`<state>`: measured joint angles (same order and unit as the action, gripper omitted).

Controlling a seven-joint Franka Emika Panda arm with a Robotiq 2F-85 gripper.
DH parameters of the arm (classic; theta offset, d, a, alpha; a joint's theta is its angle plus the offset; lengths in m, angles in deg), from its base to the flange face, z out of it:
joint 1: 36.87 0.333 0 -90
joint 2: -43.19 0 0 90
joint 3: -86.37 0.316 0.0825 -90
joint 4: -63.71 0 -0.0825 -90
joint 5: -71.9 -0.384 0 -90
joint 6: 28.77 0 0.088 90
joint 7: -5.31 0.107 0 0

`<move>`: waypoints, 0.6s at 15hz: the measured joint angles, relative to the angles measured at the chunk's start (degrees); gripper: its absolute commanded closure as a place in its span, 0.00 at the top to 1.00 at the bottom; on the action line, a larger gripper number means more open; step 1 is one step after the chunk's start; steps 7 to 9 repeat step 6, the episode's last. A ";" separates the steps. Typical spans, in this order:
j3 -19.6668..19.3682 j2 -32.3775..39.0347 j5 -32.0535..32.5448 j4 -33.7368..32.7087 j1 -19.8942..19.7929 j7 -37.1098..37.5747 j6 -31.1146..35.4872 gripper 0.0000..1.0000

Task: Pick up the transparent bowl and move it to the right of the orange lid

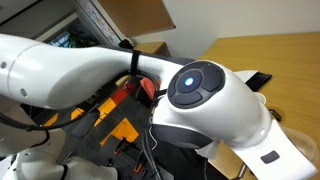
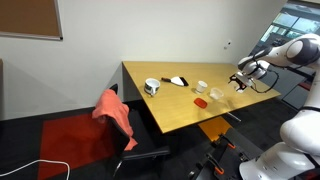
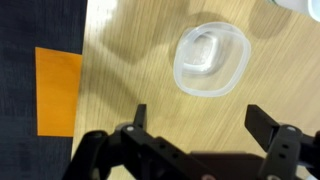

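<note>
Gripper [image 3: 200,118] is wide open with nothing in it. In the wrist view both fingers [image 3: 140,115] show, and only bare table [image 3: 130,60] lies between them.

The transparent bowl [image 3: 210,60] sits upright on the wood, out ahead of the fingertips and roughly centred on the gap. It is clear of both fingers, no contact. The spread looks wider than the bowl.

Off to the side of one finger, past the table edge, there's an orange rectangle [image 3: 58,90] against a dark background. It's not on the tabletop. Can't tell what it is.

In an exterior view the gripper [image 2: 240,82] hangs over the far end of the table [image 2: 160,110]. The orange lid [image 2: 200,101] lies flat on the wood near it, on the side toward the table's middle. A white mug with a dark pattern [image 2: 151,87] is further along that way, well apart from the fingers. The pale item between the lid and the gripper is the transparent bowl.

In an exterior view the arm [image 1: 200,95] blocks nearly everything, so there's no usable read on the fingers.
</note>
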<state>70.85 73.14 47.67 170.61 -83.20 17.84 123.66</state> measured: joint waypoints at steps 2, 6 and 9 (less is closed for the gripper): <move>0.17 -3.63 -0.02 2.37 -0.07 -1.39 -4.18 1.00; -0.19 -10.90 0.24 10.14 1.54 -3.36 -5.47 1.00; -0.19 -10.90 0.24 10.14 1.54 -3.36 -5.47 1.00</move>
